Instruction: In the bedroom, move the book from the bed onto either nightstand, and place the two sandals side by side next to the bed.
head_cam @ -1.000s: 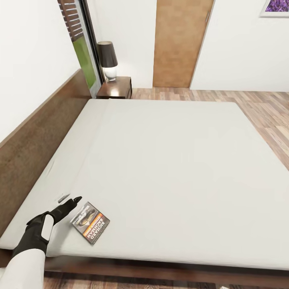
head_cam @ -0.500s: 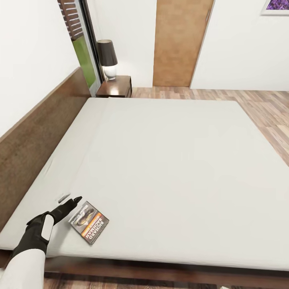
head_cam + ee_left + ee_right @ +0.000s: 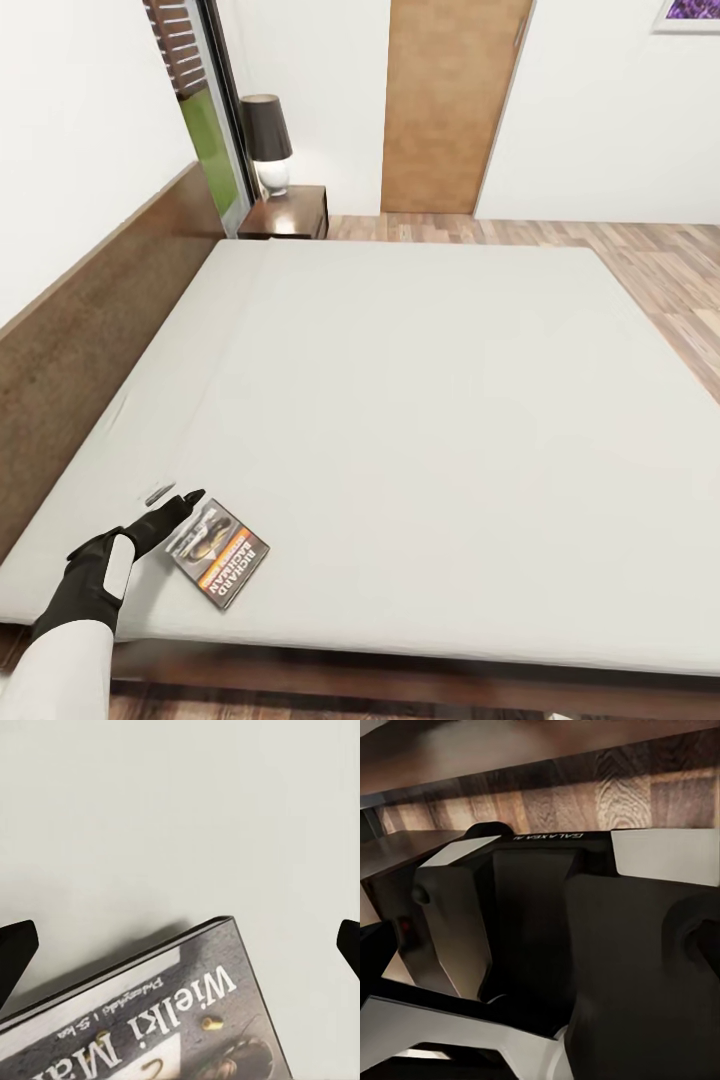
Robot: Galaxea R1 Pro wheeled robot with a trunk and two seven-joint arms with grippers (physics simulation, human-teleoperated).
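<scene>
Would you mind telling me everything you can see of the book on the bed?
The book is a thin paperback lying flat, cover up, near the front left corner of the bed's off-white mattress, turned askew to the bed's edge. Its cover is dark grey with a picture, an orange-and-white band and white lettering; the left wrist view shows "Wielki" printed on it. The left gripper is at its upper left corner with fingers spread open; whether they touch the book cannot be told.

Off-white bed (image 3: 420, 400), book (image 3: 218, 554) flat near its corner
</scene>
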